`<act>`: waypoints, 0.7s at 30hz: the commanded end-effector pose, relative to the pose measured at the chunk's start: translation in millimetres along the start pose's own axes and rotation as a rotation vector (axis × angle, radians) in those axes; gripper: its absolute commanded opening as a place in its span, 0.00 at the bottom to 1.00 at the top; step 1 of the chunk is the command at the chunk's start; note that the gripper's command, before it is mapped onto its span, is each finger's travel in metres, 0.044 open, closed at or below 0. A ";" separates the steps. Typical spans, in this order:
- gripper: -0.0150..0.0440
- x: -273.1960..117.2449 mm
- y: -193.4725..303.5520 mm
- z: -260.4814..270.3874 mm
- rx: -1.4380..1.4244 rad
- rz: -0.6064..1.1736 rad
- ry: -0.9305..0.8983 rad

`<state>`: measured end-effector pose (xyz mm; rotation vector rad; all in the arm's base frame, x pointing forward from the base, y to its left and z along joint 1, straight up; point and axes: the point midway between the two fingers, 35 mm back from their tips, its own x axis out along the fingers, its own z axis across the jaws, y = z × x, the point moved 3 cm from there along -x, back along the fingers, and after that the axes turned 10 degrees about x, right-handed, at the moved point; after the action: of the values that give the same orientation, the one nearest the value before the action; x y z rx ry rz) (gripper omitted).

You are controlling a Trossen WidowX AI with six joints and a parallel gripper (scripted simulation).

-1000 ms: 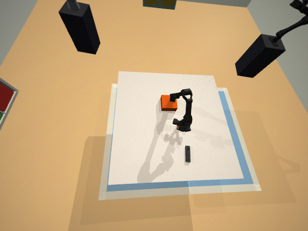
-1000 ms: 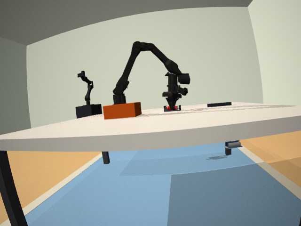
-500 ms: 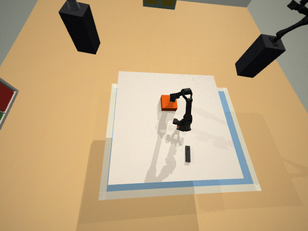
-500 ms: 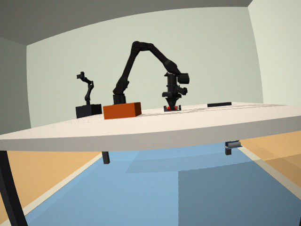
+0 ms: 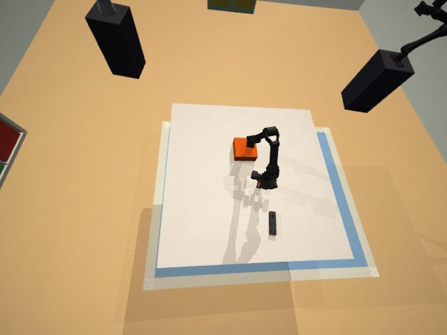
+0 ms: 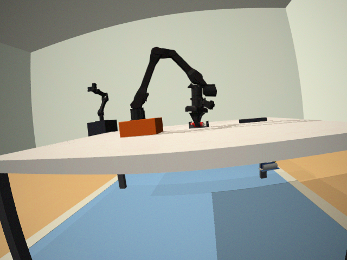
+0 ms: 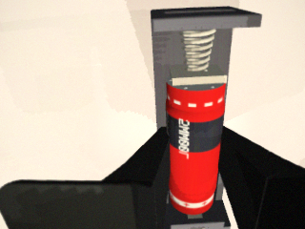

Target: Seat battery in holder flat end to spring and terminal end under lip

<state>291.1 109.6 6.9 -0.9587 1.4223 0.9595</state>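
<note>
A red battery (image 7: 193, 143) (image 6: 196, 124) (image 5: 259, 183) with a dark band lies lengthwise in the grey holder (image 7: 162, 72) (image 6: 206, 123) on the white table. In the wrist view its far end meets a small plate (image 7: 197, 76) in front of the coil spring (image 7: 199, 48). Its near end sits by the holder's near end piece (image 7: 197, 222). My gripper (image 7: 191, 134) (image 6: 198, 122) (image 5: 260, 183) points straight down over the holder. It is shut on the battery, with one dark finger on each side. The holder's floor under the battery is hidden.
An orange block (image 5: 244, 148) (image 6: 141, 127) stands by the arm's base. A flat dark bar (image 5: 272, 222) (image 6: 252, 120) lies on the white table (image 5: 202, 216) beyond the holder. Two black stands (image 5: 116, 39) (image 5: 377, 79) stand on the floor off the table.
</note>
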 end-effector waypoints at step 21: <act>0.56 -14.4 1.5 -1.6 0.001 0.000 0.000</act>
<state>288.6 108.6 16.4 -0.9579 1.4296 0.9613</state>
